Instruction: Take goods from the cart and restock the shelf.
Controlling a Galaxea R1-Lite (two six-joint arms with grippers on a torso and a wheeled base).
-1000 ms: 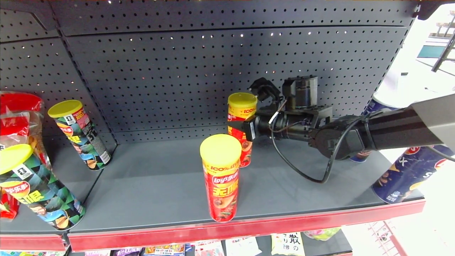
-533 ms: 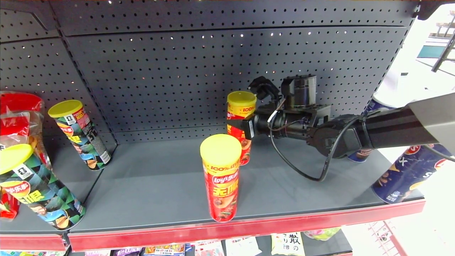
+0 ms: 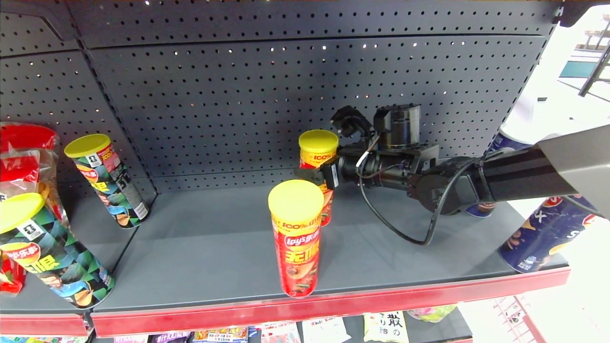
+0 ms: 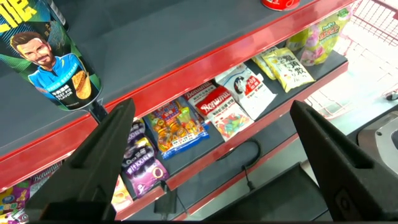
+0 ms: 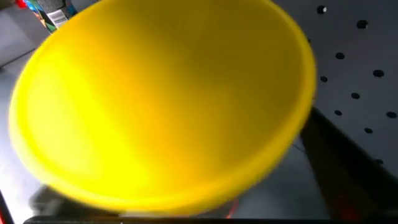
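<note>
A red chips can with a yellow lid stands upright at the back of the grey shelf board, with my right gripper open around its middle from the right. Its lid looms close in the right wrist view, and a dark finger shows beside it. A second red can stands in front of it near the shelf's red edge and hides its base. My left gripper hangs open, holding nothing, in front of the lower shelf of snack bags.
Two green-and-black cans lean at the left by a red bag. Blue cans lean at the right end. Bare board lies left of the red cans. The pegboard wall closes the back.
My right gripper has carried the can a little to the left. The front can and the other goods have not moved.
</note>
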